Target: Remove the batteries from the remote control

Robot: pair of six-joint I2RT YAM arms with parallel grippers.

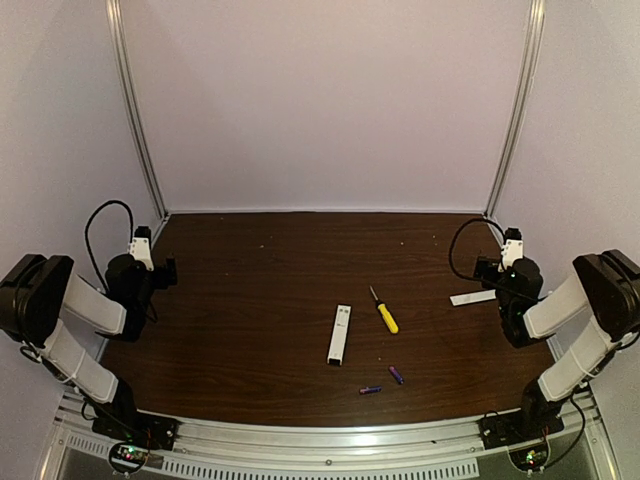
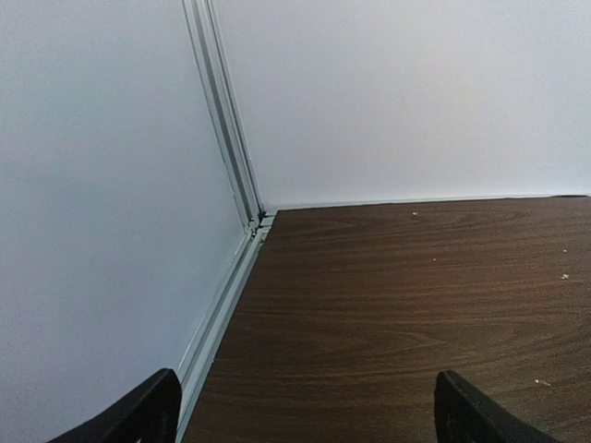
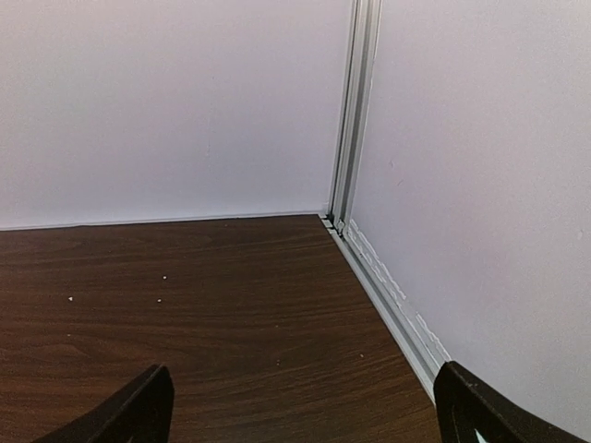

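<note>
Remote control (image 1: pixel 340 334) lies flat mid-desk (image 1: pixel 240 310); both batteries (image 1: pixel 370 390) lie loose on the wood just near-right of it, slightly apart. Yellow-handled screwdriver (image 1: pixel 384 312) is just right of the remote, white cover strip (image 1: pixel 472 298) further right by the R arm. L claw (image 2: pixel 305 411) and R claw (image 3: pixel 305 406): fingers spread wide, nothing held, at L/R desk edges, well apart from the items.

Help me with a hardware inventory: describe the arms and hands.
The left arm and right arm have white links and black joints, each with a looping black cable. The left hand and right hand show black fingers.
</note>
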